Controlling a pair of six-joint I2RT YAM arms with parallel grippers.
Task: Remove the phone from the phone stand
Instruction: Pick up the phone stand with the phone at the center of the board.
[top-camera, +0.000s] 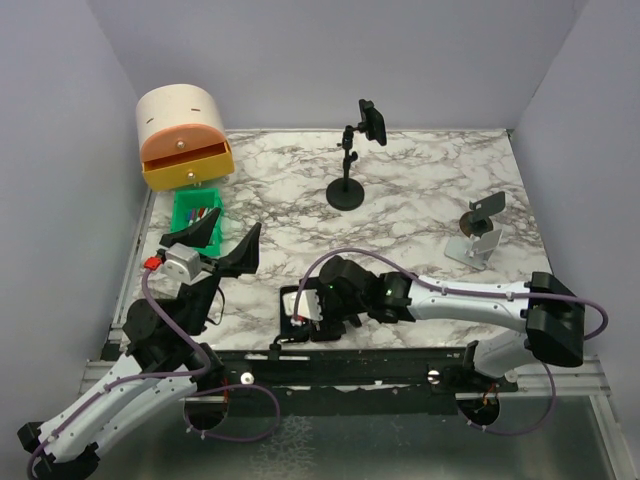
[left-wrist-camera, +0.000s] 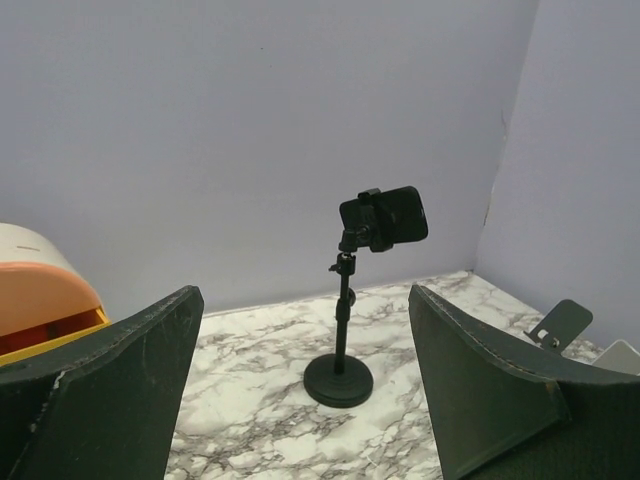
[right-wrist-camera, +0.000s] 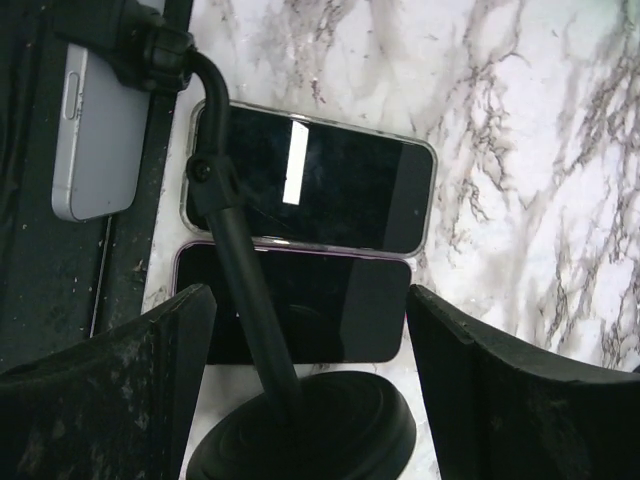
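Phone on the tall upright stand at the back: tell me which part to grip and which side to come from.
Probably grip the phone by its free end, right of the clamp in the left wrist view, pinching top and bottom long edges. Come in level from the near side: it sits landscape, narrow end toward the arms, and the pole blocks below.
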